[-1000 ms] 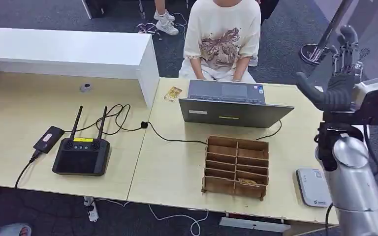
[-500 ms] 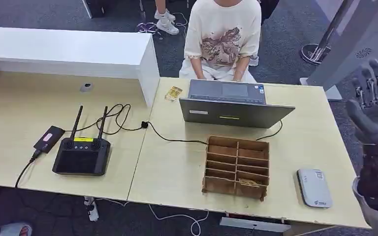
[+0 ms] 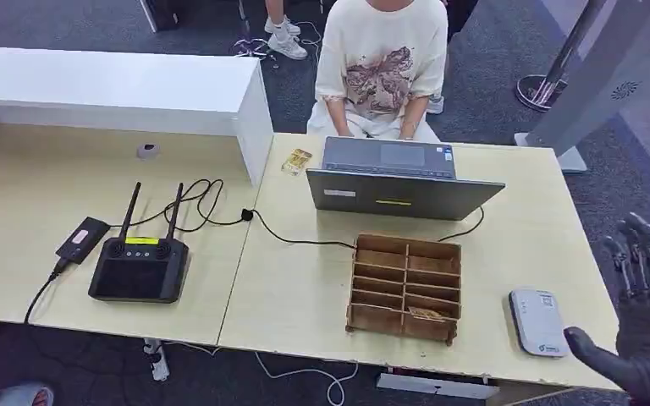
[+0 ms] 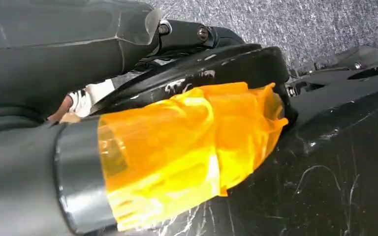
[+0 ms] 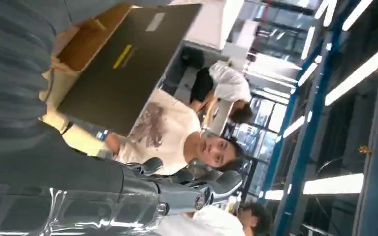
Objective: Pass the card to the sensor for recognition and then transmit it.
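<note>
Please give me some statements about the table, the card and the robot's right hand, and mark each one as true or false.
1. The right hand holds a card. False: its fingers are apart and hold nothing.
2. A card lies in a front compartment of the wooden box. True.
3. The white sensor lies on the table to the right of the box. True.
4. The laptop is closed flat. False: it stands open in front of the seated person.
5. The controller with two antennas sits inside the box. False: it lies apart, far to the left of the box.
</note>
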